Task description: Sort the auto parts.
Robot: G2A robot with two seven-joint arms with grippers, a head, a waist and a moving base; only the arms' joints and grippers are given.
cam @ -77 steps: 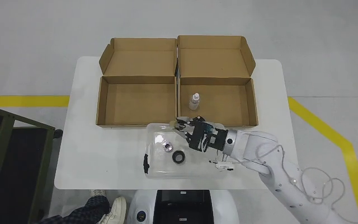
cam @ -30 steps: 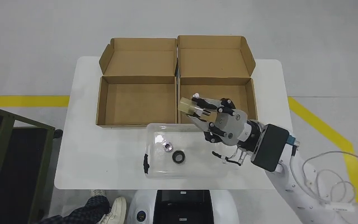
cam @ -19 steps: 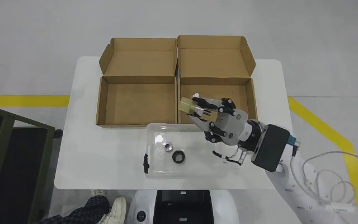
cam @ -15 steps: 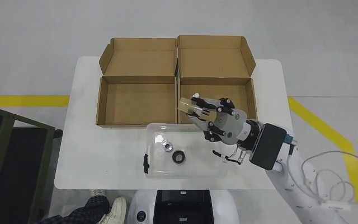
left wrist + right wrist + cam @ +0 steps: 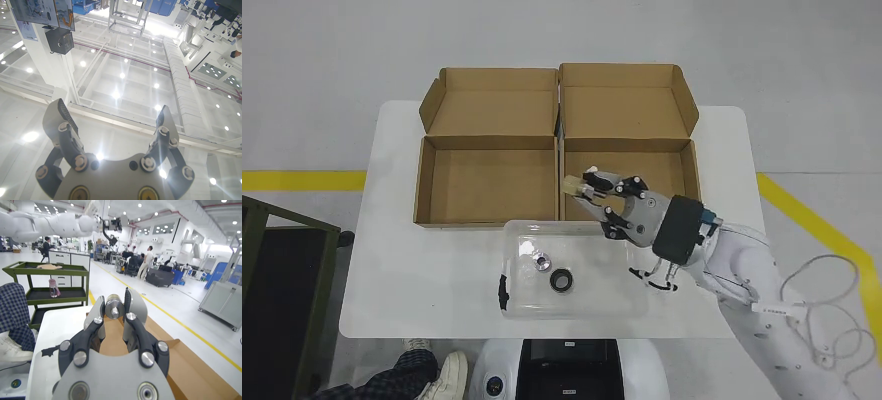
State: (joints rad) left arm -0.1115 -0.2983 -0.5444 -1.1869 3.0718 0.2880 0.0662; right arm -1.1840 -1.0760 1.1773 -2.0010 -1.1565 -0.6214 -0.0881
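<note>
A metal cylinder is clamped between the narrowed fingers of the right gripper, its stub end turned back toward the wrist. The carry step is judged to be nearly done: the cylinder is held above the near left corner of the right box, whose floor lies below and ahead of the fingertips. The left box lies off to the gripper's left. The clear bin lies behind and below it, with a silver piece and a black ring not yet sorted. Next, a long descent into the box and a release are called for, with the box's front wall to be cleared. The left gripper is spread wide, nothing is held in it, and it is pointed upward. Compared with the earliest frame, the right gripper has been lifted out of the bin and brought over the box. Over the last half second the wrist has been turned while the cylinder has been raised.
</note>
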